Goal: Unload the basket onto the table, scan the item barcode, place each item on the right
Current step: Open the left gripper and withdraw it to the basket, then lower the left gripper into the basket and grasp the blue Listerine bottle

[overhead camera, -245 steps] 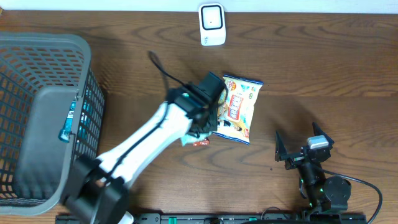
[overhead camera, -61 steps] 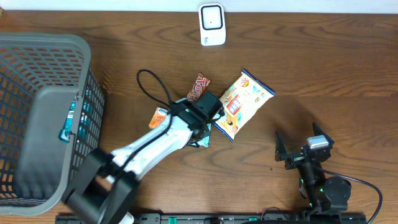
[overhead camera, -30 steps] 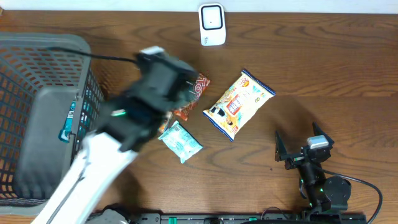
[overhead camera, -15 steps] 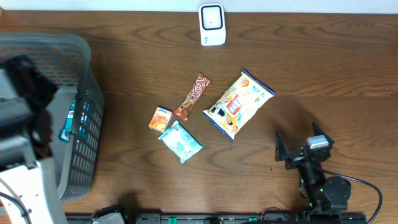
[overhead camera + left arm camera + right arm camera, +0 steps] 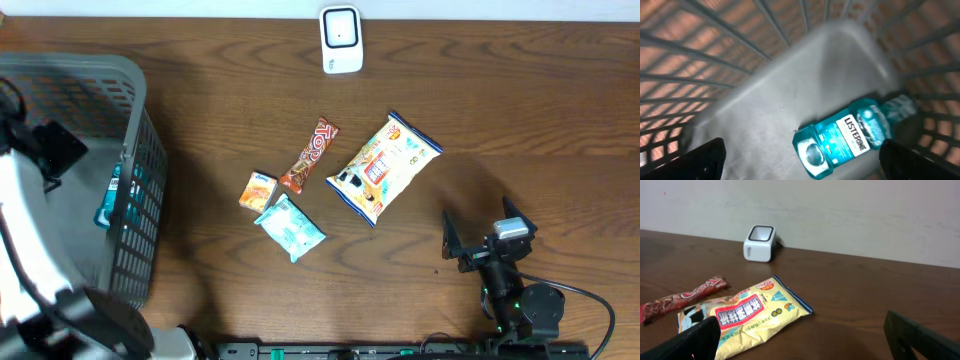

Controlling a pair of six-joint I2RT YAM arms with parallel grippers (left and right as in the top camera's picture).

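Teal mouthwash bottle (image 5: 850, 135) lying on side on grey floor of basket (image 5: 80, 65), label up. My left gripper (image 5: 800, 155) over it, fingers wide apart, holding nothing. On table (image 5: 520, 110) right of basket: small orange box (image 5: 258, 190) just beside teal packet (image 5: 292, 228); chocolate bar (image 5: 309, 155); yellow snack bag (image 5: 382, 167). White scanner (image 5: 341, 39) at far table edge, well apart from basket. My right gripper (image 5: 802, 335) near table's front right, fingers spread, empty.

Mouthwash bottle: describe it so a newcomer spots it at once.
Find the grey mesh basket at the left end of the table. Lying on its floor is the Listerine mouthwash bottle, teal, white-labelled. It is the only bottle in view, and nothing else shows inside the basket.
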